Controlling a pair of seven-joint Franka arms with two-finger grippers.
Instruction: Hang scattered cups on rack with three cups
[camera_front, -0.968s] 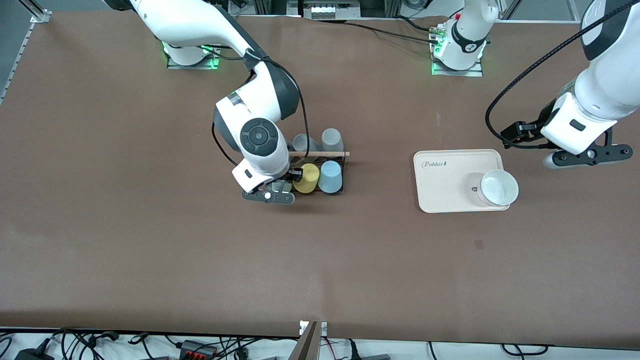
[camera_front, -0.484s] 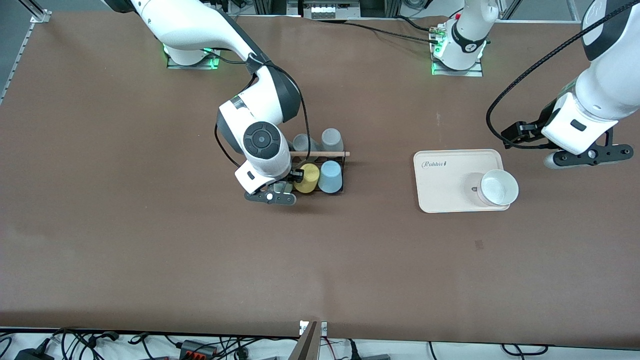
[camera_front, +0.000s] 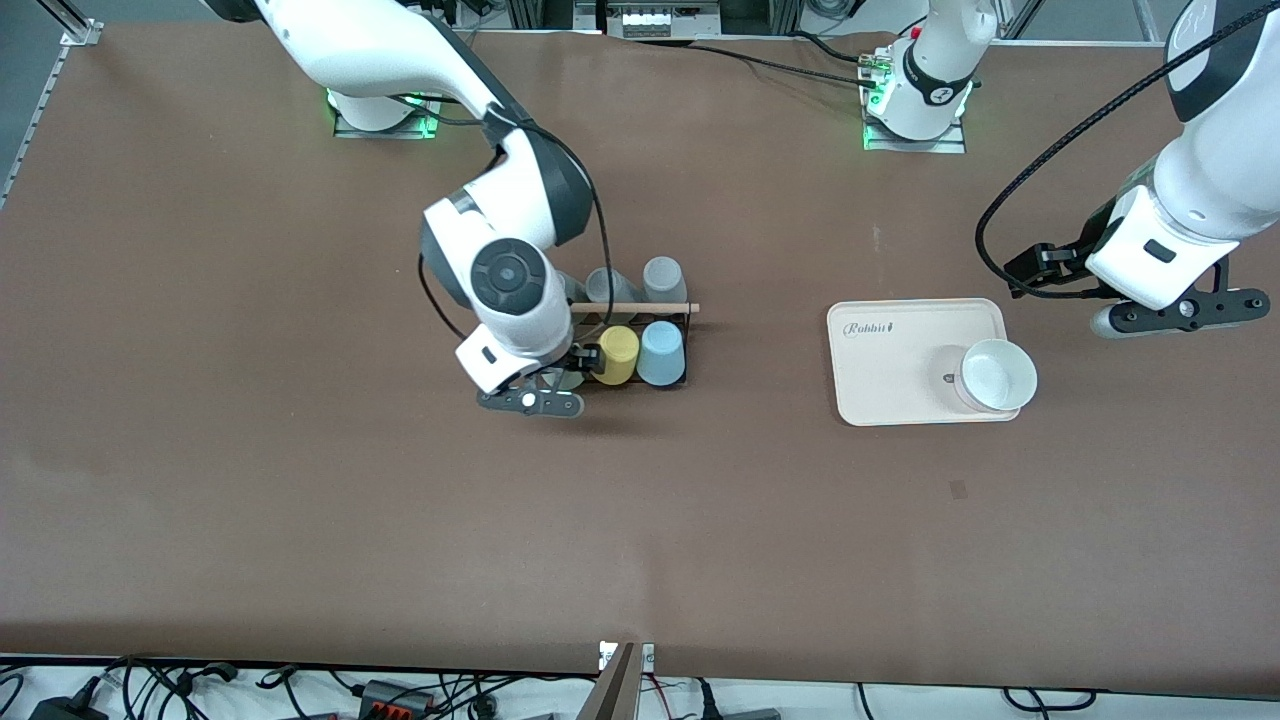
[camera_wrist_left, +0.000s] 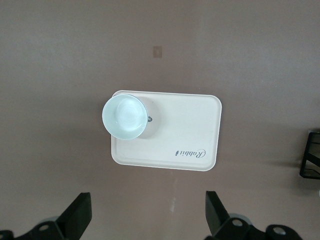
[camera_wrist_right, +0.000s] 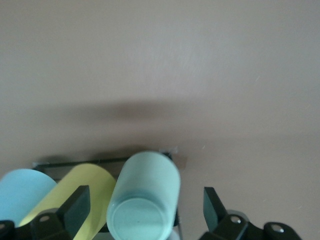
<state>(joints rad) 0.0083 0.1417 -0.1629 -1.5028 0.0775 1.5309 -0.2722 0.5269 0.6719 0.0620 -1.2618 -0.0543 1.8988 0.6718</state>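
1. Brown matting covers the desk (camera_front: 300, 520); cables and plugs run along the edge nearest the front camera.
2. Nearest that edge among the things on the desk, a cream tray (camera_front: 900, 385) lies toward the left arm's end. A white bowl (camera_front: 996, 374) sits at the tray corner nearest the camera and that end.
3. The rack (camera_front: 684, 350) stands near the desk's middle, a black wire frame with a wooden rod (camera_front: 640, 308) across its top.
4. On the rack's row nearer the camera sit three cups, side by side: the light blue cup (camera_front: 660, 352) at the end toward the left arm, the yellow cup (camera_front: 614, 354) in the middle, and the mint green cup (camera_wrist_right: 145, 200) at the end toward the right arm.
5. The right gripper (camera_front: 530, 402) is over the mint green cup. In the right wrist view its fingers (camera_wrist_right: 77, 207) stand spread on either side of that cup, clear of its walls: released. From the front camera the right arm's wrist hides most of this cup.
6. Three grey cups (camera_front: 662, 278) stand on the rack's row farther from the camera.
7. The left gripper (camera_front: 1180, 312) waits in the air near the desk's end, beside the tray, fingers (camera_wrist_left: 80, 212) spread wide and holding nothing.
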